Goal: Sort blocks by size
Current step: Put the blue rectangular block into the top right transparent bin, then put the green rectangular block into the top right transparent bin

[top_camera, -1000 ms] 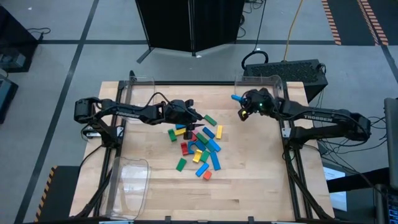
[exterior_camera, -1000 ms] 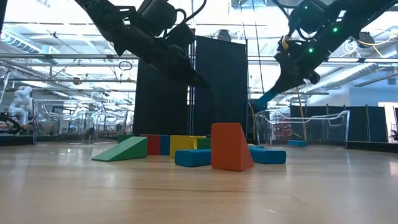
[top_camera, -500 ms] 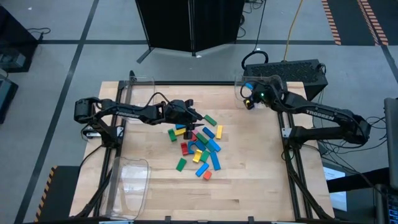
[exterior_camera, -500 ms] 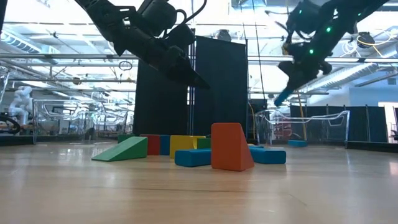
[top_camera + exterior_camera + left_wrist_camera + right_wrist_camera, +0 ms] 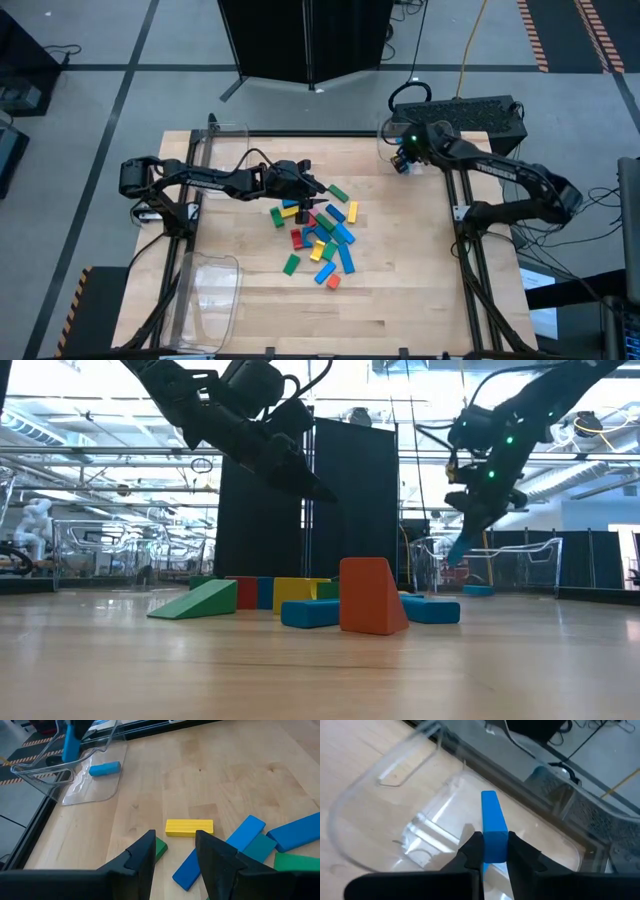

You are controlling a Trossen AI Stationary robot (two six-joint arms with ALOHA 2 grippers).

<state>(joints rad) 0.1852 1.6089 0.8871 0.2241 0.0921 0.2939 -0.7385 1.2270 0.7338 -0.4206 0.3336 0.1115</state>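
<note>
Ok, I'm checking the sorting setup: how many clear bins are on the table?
3 clear bins: one at the back left corner, one at the front left, one at the back right.

R pincer (image 5: 494, 851) w/ blue block (image 5: 493, 825), over clear bin (image 5: 380, 815).

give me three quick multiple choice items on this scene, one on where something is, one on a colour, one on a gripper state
1. Where is the right gripper?
A. over the clear bin at the table's far right corner
B. over the pile of blocks
C. over the bin at the near left corner

2. What colour is the block it holds?
A. red
B. blue
C. yellow

3. How is the left gripper?
A. shut on a green block
B. shut on a yellow block
C. open, holding nothing

Answers: 1 A, the high view shows it at that bin. 2 B, the right wrist view shows blue between the fingers. 3 C, the left wrist view shows a bare gap between its fingers.
</note>
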